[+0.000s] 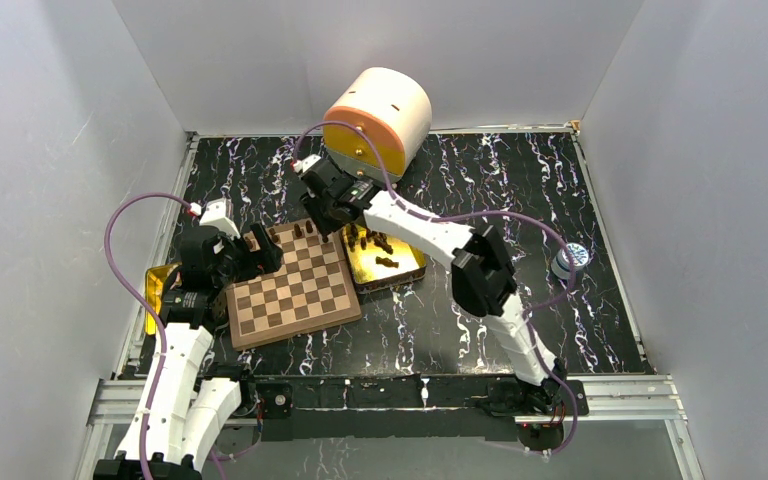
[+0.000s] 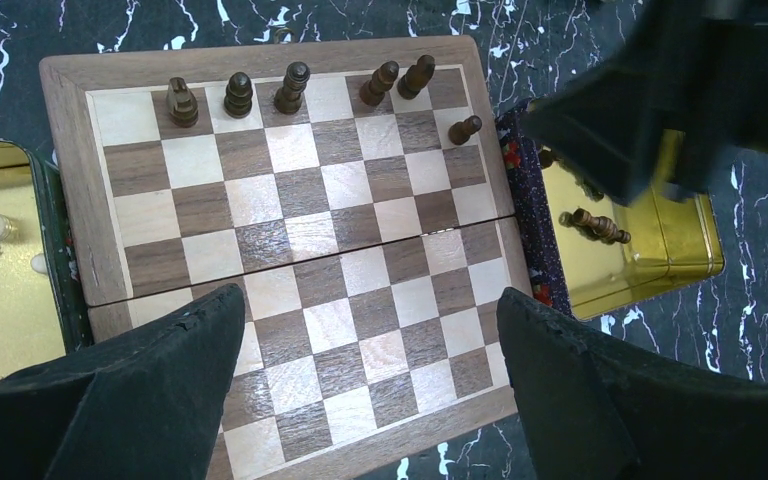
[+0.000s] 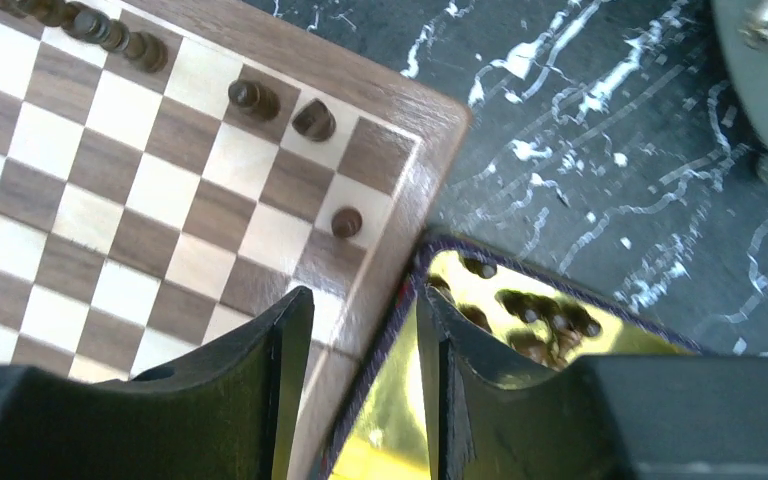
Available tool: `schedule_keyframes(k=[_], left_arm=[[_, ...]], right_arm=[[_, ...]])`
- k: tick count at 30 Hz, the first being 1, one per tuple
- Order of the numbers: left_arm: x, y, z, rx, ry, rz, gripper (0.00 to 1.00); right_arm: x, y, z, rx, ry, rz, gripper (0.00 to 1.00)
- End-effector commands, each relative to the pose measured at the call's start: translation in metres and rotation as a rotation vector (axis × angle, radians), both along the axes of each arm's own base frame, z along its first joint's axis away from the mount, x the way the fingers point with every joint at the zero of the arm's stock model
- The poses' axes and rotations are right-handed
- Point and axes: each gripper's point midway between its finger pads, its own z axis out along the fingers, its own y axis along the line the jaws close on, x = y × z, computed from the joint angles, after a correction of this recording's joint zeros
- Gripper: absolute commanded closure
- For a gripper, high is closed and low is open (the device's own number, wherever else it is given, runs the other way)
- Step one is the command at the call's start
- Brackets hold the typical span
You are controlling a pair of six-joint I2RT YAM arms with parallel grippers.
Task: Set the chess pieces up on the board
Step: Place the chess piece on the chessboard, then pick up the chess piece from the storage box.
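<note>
At the left edge of the scene, a gold tin (image 2: 0, 300) is seen lying just beside the board (image 2: 320, 260), and something pale is glimpsed inside it, too blurred to be named. Over the far left part of the board the left gripper (image 2: 370, 310) is held with its jaws spread wide and nothing between them. Along the far row of the board five of the chess pieces (image 2: 292, 87) are found standing, one to a square, and a sixth, a small pawn (image 2: 465, 128), is set on the second row at the right-hand end. Every other square is bare. By the far right corner of the board the right gripper (image 3: 360, 310) is poised low, its fingers parted, and only the board's border and a tin's rim are seen through the gap, so nothing is grasped. Just right of the board a second gold tin (image 2: 660, 250) is placed against its edge, and several loose dark pieces (image 2: 595, 225) are seen lying inside it. The task is therefore judged to be at an early stage. Six pieces are placed, while the rest of the dark set is left to be lifted out of the tin and stood on its squares.
</note>
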Motion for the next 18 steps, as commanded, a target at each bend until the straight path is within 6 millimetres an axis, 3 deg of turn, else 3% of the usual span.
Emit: schedule_keyframes(k=[1, 8, 13, 18], left_arm=[[0.0, 0.002, -0.002, 0.007, 0.012, 0.017, 0.06], [0.005, -0.014, -0.001, -0.037, 0.037, -0.072, 0.07], [0.008, -0.04, -0.002, -0.14, 0.048, -0.175, 0.1], [0.005, -0.046, -0.014, -0.157, 0.088, -0.218, 0.11]], right_arm=[[-0.006, -0.021, 0.06, 0.07, -0.078, -0.028, 0.49], [-0.023, -0.073, 0.042, 0.012, -0.072, -0.089, 0.49], [-0.018, -0.111, 0.015, -0.005, -0.02, -0.142, 0.51], [-0.013, -0.122, -0.009, 0.037, 0.037, -0.157, 0.55]])
